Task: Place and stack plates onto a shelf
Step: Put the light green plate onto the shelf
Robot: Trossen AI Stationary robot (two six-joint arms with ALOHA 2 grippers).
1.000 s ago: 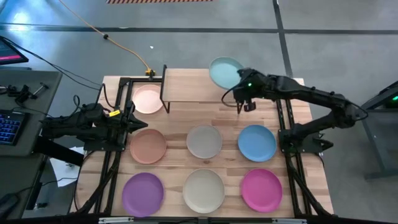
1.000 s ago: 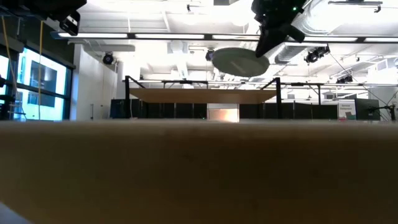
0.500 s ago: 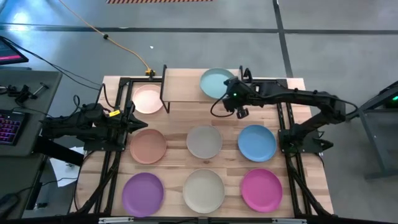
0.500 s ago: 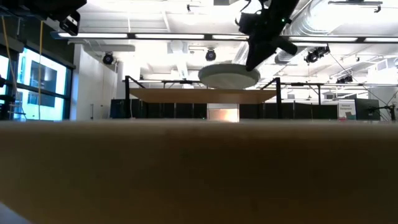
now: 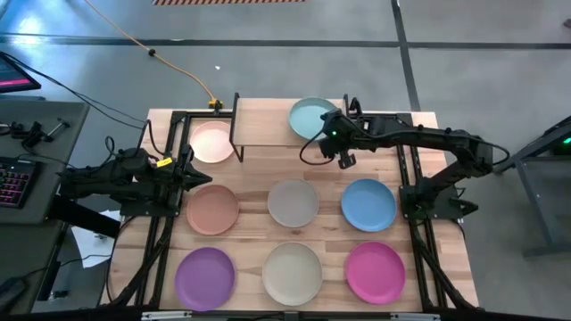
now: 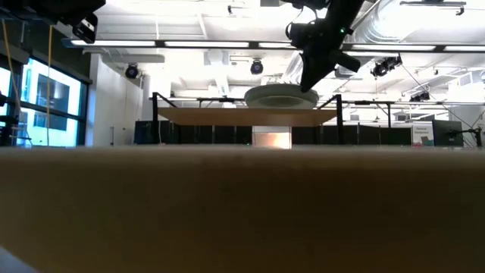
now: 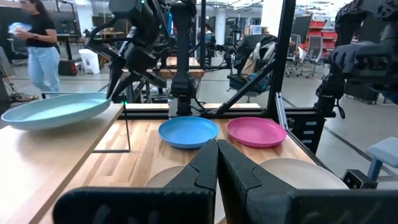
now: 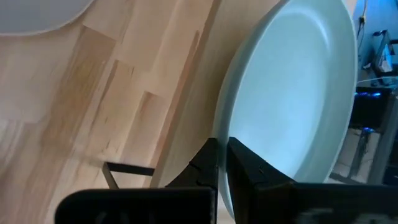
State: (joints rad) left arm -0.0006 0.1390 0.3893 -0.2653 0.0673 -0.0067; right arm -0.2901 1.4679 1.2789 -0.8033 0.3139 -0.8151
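Observation:
A teal plate point(image 5: 312, 117) is over the right part of the shelf point(image 5: 268, 125), a light-wood top on thin black legs at the table's far side. My right gripper point(image 5: 335, 143) is shut on it, and in the low view the plate point(image 6: 282, 96) is right at the shelf top point(image 6: 227, 116). My left gripper point(image 7: 217, 158) is shut and holds nothing, level at the table's left side. The other plates lie flat on the table: pale pink point(image 5: 212, 141), peach point(image 5: 212, 209), grey point(image 5: 293, 202), blue point(image 5: 368, 204), purple point(image 5: 204, 275), cream point(image 5: 292, 272), magenta point(image 5: 376, 271). My right gripper pinches the teal plate's rim point(image 8: 227, 134) between its two fingers, on the plate's near right side. The fingers slant down at it from the table's right. The plate is almost level, its held side slightly raised. Whether its underside rests on the shelf top I cannot tell.
Black frame rails point(image 5: 406, 178) run along both sides of the table. The shelf's left half point(image 5: 259, 125) is bare wood. A person point(image 7: 37, 43) walks in the room beyond the table.
My right gripper has gone down and toward the table's left with the teal plate. The plate has come from above the shelf's right end down to the shelf top and has levelled out. My left arm has kept still.

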